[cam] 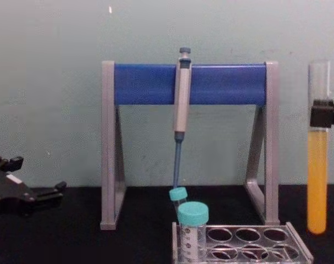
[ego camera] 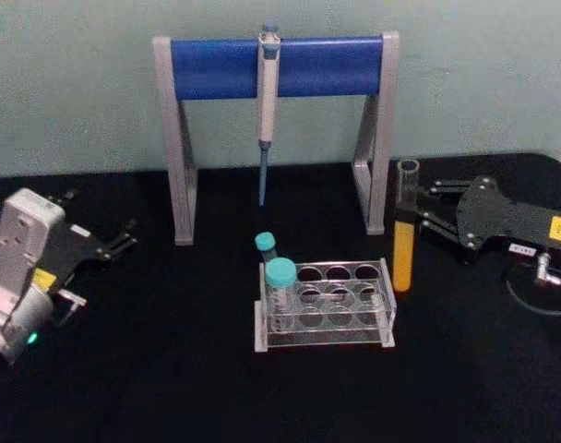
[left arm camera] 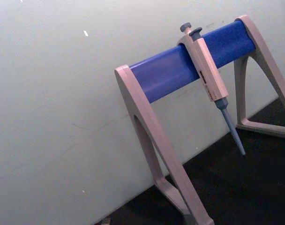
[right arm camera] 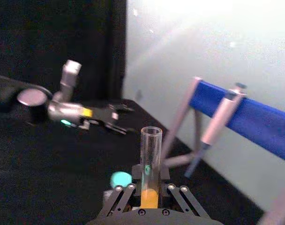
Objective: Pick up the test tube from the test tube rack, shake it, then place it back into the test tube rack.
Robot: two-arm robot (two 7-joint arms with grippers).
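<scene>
**Tube held beside the rack**

A pipette stand (ego camera: 276,66) stands behind the test tube rack (ego camera: 323,343). The left gripper (ego camera: 98,220) lies well left of the rack, jaws apart. The right gripper (ego camera: 419,214), just right of the rack, has its jaws clamped on the upright test tube (ego camera: 403,251).

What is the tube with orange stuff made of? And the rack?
The test tube, held by the right tool, looks like clear, smooth glass: the wall behind shows through its empty top. The test tube rack seems clear, glossy plastic: the table shows through. Left tool sits idle, far left.
</scene>
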